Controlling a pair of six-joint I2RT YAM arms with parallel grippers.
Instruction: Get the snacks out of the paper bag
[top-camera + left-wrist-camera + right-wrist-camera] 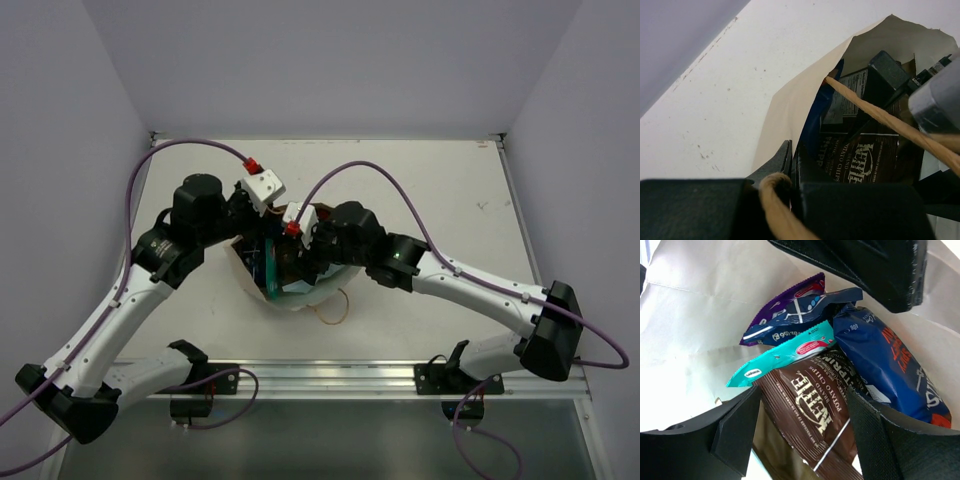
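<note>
your left gripper (792, 167) was pressed together on the rim of the paper bag (790, 105), one finger outside the paper and one inside. one twisted handle (772, 200) looped over it and ran slantwise across the bag's mouth. from above, the bag sat mid-table (450, 190) between your two arms, both wrists crowded over it, mouth gaping.

your right gripper (805, 437) was down inside the bag, its fingers (735, 432) spread wide, one on each side of a brown kettle chips packet (810, 405). i couldn't tell whether either finger actually touched the foil.

every one of the snacks on show was inside the bag. a teal packet (782, 356) lay across the brown one's upper end. a purple packet (790, 302) sat just beyond the teal one against the pale paper wall. a dark blue packet (880, 355) lay alongside the brown one on its right, running down behind your right-hand finger.
</note>
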